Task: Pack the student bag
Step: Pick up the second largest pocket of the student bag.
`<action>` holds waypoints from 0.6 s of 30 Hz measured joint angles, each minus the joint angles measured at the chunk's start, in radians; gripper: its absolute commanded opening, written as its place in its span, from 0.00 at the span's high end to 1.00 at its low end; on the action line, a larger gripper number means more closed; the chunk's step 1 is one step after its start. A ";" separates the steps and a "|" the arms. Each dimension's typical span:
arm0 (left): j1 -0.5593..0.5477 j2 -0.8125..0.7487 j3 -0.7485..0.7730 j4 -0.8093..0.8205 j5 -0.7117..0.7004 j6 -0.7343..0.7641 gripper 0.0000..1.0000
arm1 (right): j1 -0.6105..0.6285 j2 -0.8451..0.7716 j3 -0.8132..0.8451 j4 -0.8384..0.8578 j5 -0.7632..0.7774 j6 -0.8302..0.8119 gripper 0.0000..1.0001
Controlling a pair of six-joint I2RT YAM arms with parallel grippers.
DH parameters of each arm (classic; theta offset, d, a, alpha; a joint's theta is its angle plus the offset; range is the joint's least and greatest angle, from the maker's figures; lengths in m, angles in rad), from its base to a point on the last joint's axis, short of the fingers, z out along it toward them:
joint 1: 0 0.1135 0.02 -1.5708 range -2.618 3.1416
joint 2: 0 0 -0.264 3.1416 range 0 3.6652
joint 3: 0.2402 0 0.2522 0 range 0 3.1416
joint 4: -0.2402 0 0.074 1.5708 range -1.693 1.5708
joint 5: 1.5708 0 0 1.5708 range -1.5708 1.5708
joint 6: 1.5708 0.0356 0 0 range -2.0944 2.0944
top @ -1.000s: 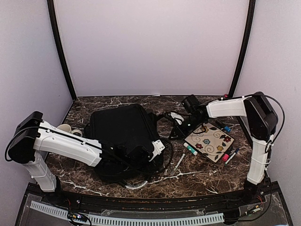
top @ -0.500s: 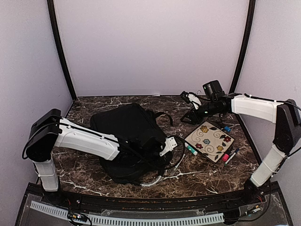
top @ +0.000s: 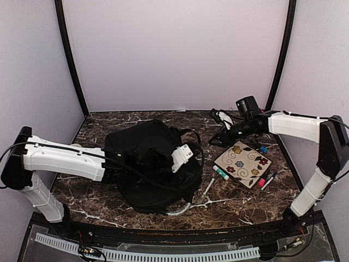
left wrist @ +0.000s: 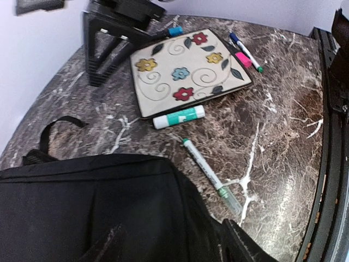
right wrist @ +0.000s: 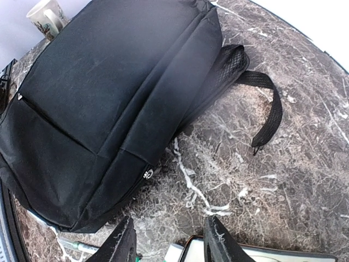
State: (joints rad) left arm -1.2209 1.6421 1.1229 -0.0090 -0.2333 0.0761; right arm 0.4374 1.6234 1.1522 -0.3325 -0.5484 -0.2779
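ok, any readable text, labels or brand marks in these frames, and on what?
No text can be read in any view.
student bag: small pale round mark by the zipper, too small to read.
white and teal stick: label print is blurred, unreadable.
mug: printed pattern, no legible words.
flowered pad: flowers and swirls only, no text.

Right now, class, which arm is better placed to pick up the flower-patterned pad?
Probably right. The right gripper hangs open beside the pad; the left gripper is over the student bag, farther away.
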 measured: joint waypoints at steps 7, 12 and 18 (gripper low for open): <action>0.032 -0.192 -0.074 -0.140 -0.163 -0.119 0.29 | -0.003 -0.078 0.004 -0.056 -0.010 -0.033 0.57; 0.065 -0.176 -0.115 -0.278 -0.230 -0.166 0.29 | -0.006 -0.176 0.058 -0.164 -0.007 -0.111 0.54; 0.116 -0.157 -0.117 -0.358 -0.262 -0.194 0.28 | -0.006 -0.259 0.050 -0.345 0.000 -0.245 0.55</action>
State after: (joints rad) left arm -1.1049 1.4853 1.0054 -0.3672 -0.4950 -0.1177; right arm 0.4309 1.3643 1.2018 -0.6777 -0.5484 -0.5228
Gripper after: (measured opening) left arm 0.717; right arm 0.456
